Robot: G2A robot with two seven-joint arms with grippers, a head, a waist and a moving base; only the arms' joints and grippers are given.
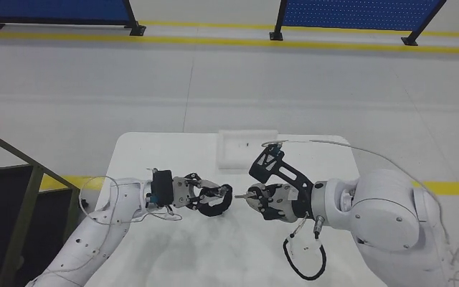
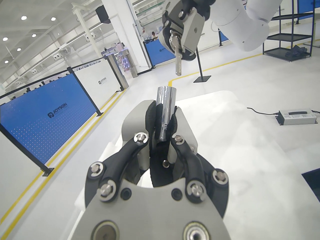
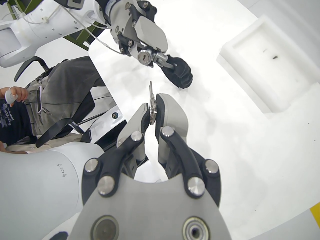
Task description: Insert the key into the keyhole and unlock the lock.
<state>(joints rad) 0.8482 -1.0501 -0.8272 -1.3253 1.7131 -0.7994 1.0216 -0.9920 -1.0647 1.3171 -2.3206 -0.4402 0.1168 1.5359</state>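
My left gripper point(image 2: 163, 121) is shut on the lock point(image 2: 165, 112), a shiny metal cylinder that sticks out past the fingertips. In the right wrist view the lock point(image 3: 145, 57) shows its round face with the keyhole turned toward the key. My right gripper point(image 3: 151, 112) is shut on the silver key point(image 3: 151, 101), blade pointing at the lock. From the left wrist view the key point(image 2: 178, 58) hangs from the right gripper point(image 2: 178, 43), its tip a short gap from the lock's end. In the top view the left gripper point(image 1: 219, 195) and right gripper point(image 1: 252, 194) face each other above the table point(image 1: 143, 158).
A white foam tray point(image 1: 246, 148) sits at the table's far edge behind the grippers. A black cable loop point(image 1: 305, 260) hangs below the right arm. A person sits beyond the table's edge in the right wrist view point(image 3: 52, 96).
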